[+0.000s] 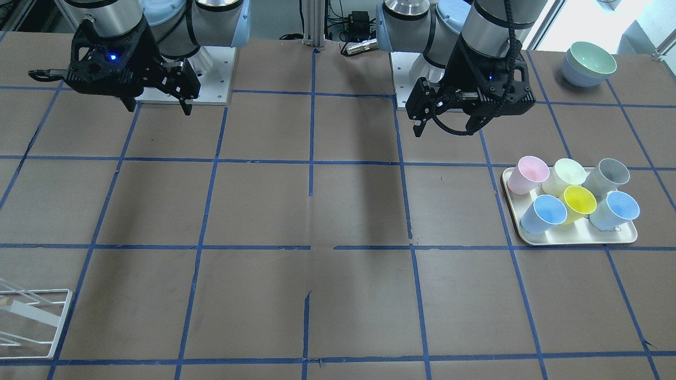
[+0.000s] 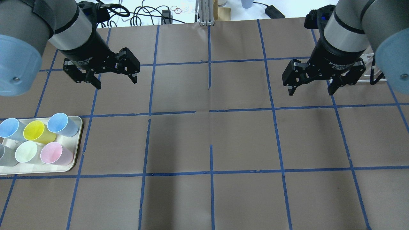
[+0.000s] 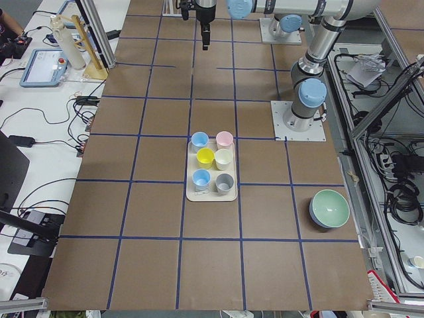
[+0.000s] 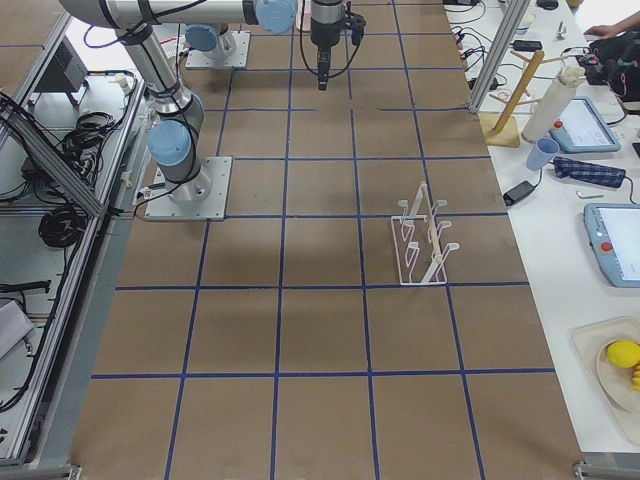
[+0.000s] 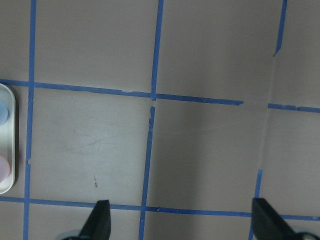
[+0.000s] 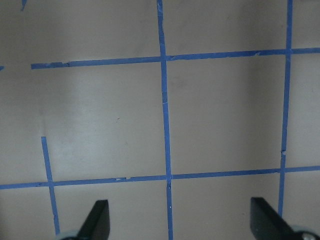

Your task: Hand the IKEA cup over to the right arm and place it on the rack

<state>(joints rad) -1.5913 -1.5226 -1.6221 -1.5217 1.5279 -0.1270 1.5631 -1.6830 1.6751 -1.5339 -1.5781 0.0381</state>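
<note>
The bright yellow IKEA cup (image 1: 578, 201) stands upright on a cream tray (image 1: 575, 240) among pink, pale, grey and two light blue cups. It also shows in the overhead view (image 2: 36, 131) and the exterior left view (image 3: 205, 156). My left gripper (image 2: 115, 81), with the ribbed cable, hangs open and empty above the table, up-table from the tray; it also shows in the front view (image 1: 441, 124). My right gripper (image 2: 310, 91) is open and empty on the other side (image 1: 158, 108). The white wire rack (image 4: 421, 283) stands empty on the table near my right arm (image 1: 60, 322).
Stacked bowls (image 1: 589, 63), green on top, sit near my left arm's base. The tray's rim (image 5: 7, 175) shows at the left wrist view's edge. The brown table carries a grid of blue tape. The rack's wires (image 2: 377, 80) peek out behind my right gripper.
</note>
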